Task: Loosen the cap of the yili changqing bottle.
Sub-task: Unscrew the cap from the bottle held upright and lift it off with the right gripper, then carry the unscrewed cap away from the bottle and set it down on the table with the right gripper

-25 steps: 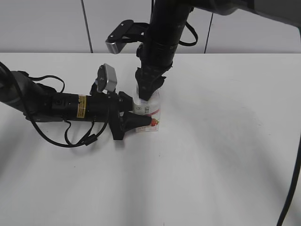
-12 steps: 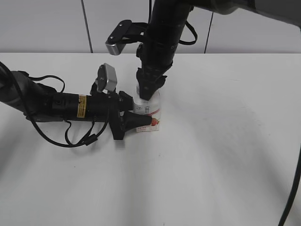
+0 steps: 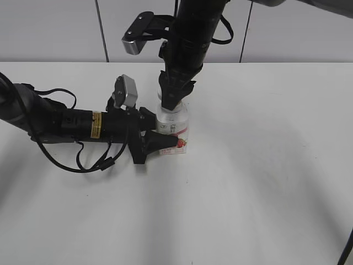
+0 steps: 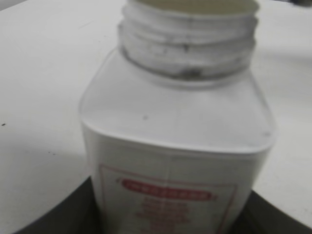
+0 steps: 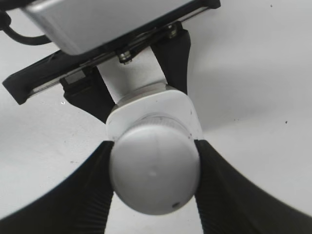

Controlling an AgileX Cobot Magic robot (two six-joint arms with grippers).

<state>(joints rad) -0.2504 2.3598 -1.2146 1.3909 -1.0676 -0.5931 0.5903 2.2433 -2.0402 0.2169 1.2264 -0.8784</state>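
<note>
The yili changqing bottle stands upright on the white table, white with a red label. My left gripper is shut on its lower body from the left. The left wrist view shows the bottle close up, its threaded neck bare with no cap on it. My right gripper comes straight down from above and is shut on the round white cap, holding it just above the neck. Under the cap, the right wrist view shows the bottle's shoulder.
The white table stretches to the front and right of the bottle. A grey panelled wall runs behind it. The left arm's body and cables lie across the table's left side.
My right gripper has risen a little with the cap, so more of the bottle top shows beneath it. The left gripper and the bottle have not moved.
</note>
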